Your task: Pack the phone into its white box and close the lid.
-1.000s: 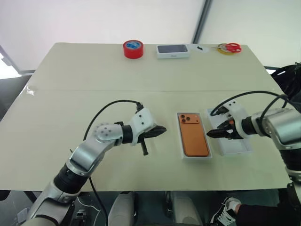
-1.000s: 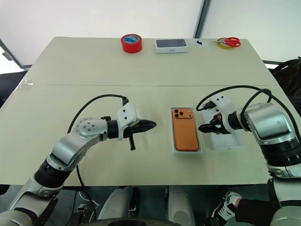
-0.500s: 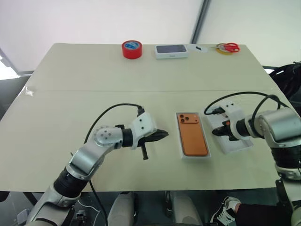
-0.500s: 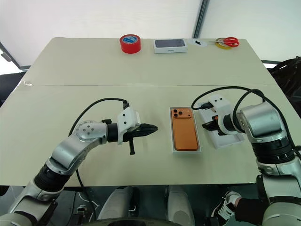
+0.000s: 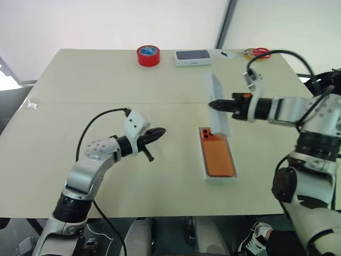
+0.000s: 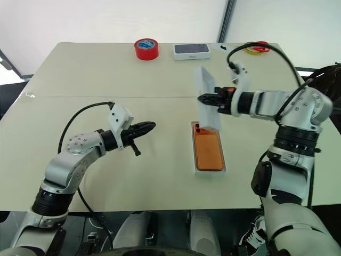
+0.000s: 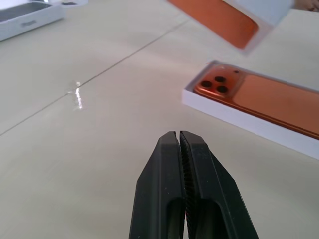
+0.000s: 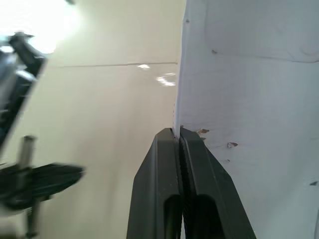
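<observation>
1. Since the earlier frames, the lid has left the table at the phone's right: our right gripper now holds it in the air, tilted on edge, above the far end of the white box. Our left gripper has drawn back to the left, farther from the box.
2. Inside the white box lies the phone, flat, back upward, with its three dark lenses at the far left corner. The box rests open on the table.
3. At the far edge of the table we see a second white box with a dark top, a red tape roll at its nine o'clock, and scissors at its three o'clock.
4. Our right gripper is clenched on the lid's near edge; the lid hangs at about twelve o'clock from the phone, its lower corner over the lens end.
5. Our left gripper is clenched on nothing and hovers above the table, at nine o'clock from the phone and well apart from it.
6. Our left wrist view shows what the head views do not: the orange phone picture on the lid's outer face, raised over the boxed phone.
7. Our right wrist view shows the lid's pale inner face pinched between the two fingers, with the left gripper blurred beyond.
</observation>
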Robot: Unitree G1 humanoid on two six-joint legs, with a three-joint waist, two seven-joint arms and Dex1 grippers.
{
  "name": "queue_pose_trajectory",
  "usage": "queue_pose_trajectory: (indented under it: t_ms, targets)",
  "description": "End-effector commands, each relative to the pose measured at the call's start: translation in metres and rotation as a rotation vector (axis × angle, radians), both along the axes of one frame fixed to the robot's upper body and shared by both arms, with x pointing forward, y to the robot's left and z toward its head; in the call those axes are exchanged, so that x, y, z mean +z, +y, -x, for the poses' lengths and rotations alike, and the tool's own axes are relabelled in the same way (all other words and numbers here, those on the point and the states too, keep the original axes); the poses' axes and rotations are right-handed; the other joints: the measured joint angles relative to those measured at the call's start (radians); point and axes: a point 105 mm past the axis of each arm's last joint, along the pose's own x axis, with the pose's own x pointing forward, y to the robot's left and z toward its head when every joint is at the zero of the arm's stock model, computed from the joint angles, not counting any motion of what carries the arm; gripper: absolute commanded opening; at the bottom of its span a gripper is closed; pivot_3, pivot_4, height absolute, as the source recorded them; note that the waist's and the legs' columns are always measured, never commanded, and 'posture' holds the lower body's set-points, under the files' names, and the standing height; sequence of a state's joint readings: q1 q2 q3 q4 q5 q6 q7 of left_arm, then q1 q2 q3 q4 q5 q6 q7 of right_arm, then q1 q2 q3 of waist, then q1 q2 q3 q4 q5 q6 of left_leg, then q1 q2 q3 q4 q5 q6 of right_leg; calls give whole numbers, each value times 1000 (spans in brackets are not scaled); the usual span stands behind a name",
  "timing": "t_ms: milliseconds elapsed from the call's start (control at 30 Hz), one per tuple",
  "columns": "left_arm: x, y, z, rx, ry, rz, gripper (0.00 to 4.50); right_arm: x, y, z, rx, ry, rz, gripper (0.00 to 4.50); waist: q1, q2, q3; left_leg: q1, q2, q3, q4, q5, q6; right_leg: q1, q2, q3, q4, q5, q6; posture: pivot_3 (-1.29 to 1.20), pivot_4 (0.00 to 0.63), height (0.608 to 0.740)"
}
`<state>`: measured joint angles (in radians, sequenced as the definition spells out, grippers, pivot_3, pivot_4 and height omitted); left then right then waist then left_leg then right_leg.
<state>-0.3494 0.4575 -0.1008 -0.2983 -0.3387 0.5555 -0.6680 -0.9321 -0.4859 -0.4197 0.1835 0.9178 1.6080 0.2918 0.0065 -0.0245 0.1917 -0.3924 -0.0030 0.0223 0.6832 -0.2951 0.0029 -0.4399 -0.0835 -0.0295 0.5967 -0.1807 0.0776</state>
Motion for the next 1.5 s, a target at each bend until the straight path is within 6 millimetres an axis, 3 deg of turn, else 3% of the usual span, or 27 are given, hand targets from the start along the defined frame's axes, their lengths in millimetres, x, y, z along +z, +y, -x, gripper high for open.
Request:
queue_pose_trajectory:
  t_ms: [33,100,367,467,600,633,700,800,933,1067,1167,1300,1500]
  targets:
    - [8,8,-2,26,-29,14,104,11,28,16,141,2,-113,30,0,0,0,0,0,0,0,0,0,0,0,0,0,0,0,0,150,732]
    - [8,9,-2,30,-32,8,104,4,43,28,224,64,-168,30,-1,0,0,0,0,0,0,0,0,1,0,0,0,0,0,0,150,732]
    - [4,3,1,19,-29,5,104,-23,72,53,188,138,-250,30,-4,0,0,0,0,1,1,0,0,1,0,1,0,0,0,0,150,732]
    - [1,-2,2,2,-24,1,104,-38,70,58,144,169,-248,30,-4,0,0,0,1,0,1,0,0,0,1,0,0,0,0,0,150,732]
    - [-4,-15,3,-40,-10,-5,104,-54,53,65,120,202,-184,30,3,0,0,0,0,1,1,0,0,0,0,1,0,0,0,0,150,732]
    - [-5,-20,4,-53,-8,-9,104,-56,48,67,125,203,-157,617,6,0,0,0,0,1,1,0,0,1,0,1,-1,0,0,0,150,732]
    - [-8,-29,4,-77,-5,-12,104,-55,42,68,131,193,-114,1351,5,0,0,0,0,1,1,0,0,1,0,1,-1,-1,-1,0,150,732]
    - [-10,-44,3,-102,14,-1,104,-41,33,68,137,127,-15,2846,4,0,0,0,0,1,1,0,1,1,1,1,-2,-1,-2,0,150,732]
    - [-10,-66,4,-143,15,5,104,-22,20,63,105,13,135,2846,2,0,0,0,1,1,1,0,1,0,1,1,-2,-1,-2,0,150,732]
    - [-13,-95,3,-183,28,0,104,-5,-15,37,-36,-147,286,2846,11,0,0,-1,1,1,1,-1,1,0,2,1,-2,-1,-1,0,150,732]
    - [-12,-107,2,-188,36,8,104,-5,-33,26,-91,-216,376,1953,7,0,0,-2,0,1,2,-1,1,0,1,1,-3,-1,-1,0,150,732]
    - [-9,-114,3,-194,37,26,104,-18,-47,20,-89,-297,584,30,6,0,0,-2,0,2,1,-2,3,0,1,1,-3,-1,0,0,150,732]
    - [-1,-90,-9,-87,50,62,104,-41,-59,23,2,-384,877,30,6,0,0,-1,1,1,1,-2,3,-1,2,1,-2,-2,-1,0,150,732]
